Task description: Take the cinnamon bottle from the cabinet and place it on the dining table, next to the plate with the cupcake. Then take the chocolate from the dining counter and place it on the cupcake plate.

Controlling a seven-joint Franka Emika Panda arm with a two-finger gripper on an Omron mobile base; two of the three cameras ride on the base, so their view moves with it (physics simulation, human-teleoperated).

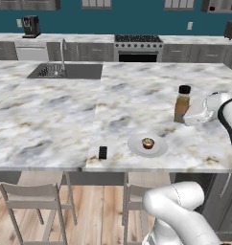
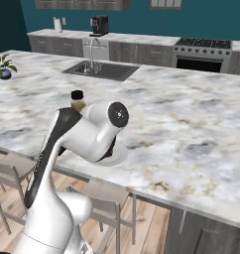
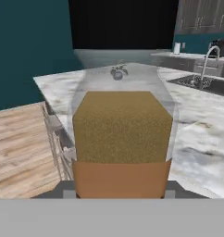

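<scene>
One bottle [image 1: 182,103] sits in your pincer [image 1: 189,115], clamped on it from the side: in the hand view its clear body with orange-brown contents [image 3: 122,139] sits right in front of the camera, between the finger tips at the bottom edge. In the left base view you see the bottle upright, black cap on top, above the marble table [image 1: 51,119]; you cannot tell from these views whether its base touches the top.

Just below the pincer and a little to its left in that view lies the white plate [image 1: 158,149] with the brown cupcake [image 1: 147,143] at its middle, near the table's front edge. Further left of the pincer, beyond the plate and apart from it, the black chocolate [image 1: 103,152] lies flat on the same top.

In the right base view your arm covers most of the plate [image 2: 121,153], and the bottle's cap [image 2: 77,95] peeks out just above the wrist. Well beyond the pincer, across the table, the sink [image 1: 65,71] is set into the top.
</scene>
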